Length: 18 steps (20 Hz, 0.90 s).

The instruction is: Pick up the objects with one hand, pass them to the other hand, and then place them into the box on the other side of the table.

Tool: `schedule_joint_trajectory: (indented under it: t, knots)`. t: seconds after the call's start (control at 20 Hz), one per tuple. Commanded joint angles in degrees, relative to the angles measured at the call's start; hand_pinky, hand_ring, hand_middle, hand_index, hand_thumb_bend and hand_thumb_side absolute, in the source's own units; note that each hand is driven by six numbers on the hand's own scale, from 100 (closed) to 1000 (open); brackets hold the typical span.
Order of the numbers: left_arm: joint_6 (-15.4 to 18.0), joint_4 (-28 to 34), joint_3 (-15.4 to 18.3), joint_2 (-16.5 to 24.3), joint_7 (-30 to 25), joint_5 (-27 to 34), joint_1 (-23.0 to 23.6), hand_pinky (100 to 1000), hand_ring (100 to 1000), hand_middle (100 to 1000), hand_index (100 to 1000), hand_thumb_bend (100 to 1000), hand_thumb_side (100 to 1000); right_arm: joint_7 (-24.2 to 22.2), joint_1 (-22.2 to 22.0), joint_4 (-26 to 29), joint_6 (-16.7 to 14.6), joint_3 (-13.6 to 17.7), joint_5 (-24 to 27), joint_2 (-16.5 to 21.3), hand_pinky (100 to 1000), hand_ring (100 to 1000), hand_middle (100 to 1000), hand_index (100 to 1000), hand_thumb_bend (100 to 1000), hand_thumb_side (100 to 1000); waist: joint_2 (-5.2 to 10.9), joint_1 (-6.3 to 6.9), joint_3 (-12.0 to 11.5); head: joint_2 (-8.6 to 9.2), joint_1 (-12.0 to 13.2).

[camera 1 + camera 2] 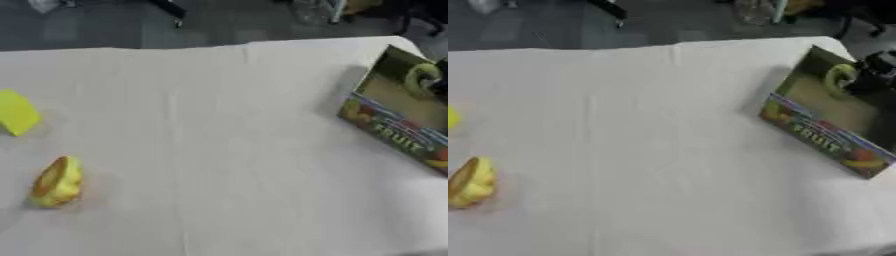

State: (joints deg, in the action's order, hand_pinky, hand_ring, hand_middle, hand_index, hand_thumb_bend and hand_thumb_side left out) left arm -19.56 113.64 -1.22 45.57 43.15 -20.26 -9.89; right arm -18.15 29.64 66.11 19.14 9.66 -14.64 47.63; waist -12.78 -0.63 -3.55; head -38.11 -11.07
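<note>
We look down on a counter [219, 150] covered in a white cloth. At its right side stands a cardboard box [824, 137] with "FRUIT" printed on its colourful front wall; the box sits askew to the counter's edge. Above the box's far part we see our right robot hand [878, 70], dark and blurred, with a yellow-green ring-shaped object [838, 79] against it over the box's opening; we cannot tell whether the fingers are curled round that object or merely next to it. Well apart, at the counter's left side, lie two more things: a flat yellow piece [16, 112] near the left edge and, nearer to us, a yellow and orange fruit-like object [57, 181] resting on the cloth. Our left robot hand shows in neither view.
</note>
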Motion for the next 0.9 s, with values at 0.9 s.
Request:
schedule_joint_trajectory:
  t: [0.9]
  knots:
    - [-8.2,1.0,0.6,1.1,2.1,1.2,0.3,665,633,593,774,1000,658,11.0,2.6,7.4,0.2,5.8,3.1,0.2,847,984,817,933,100,567,-0.38,1.05,0.3,-1.44,4.4]
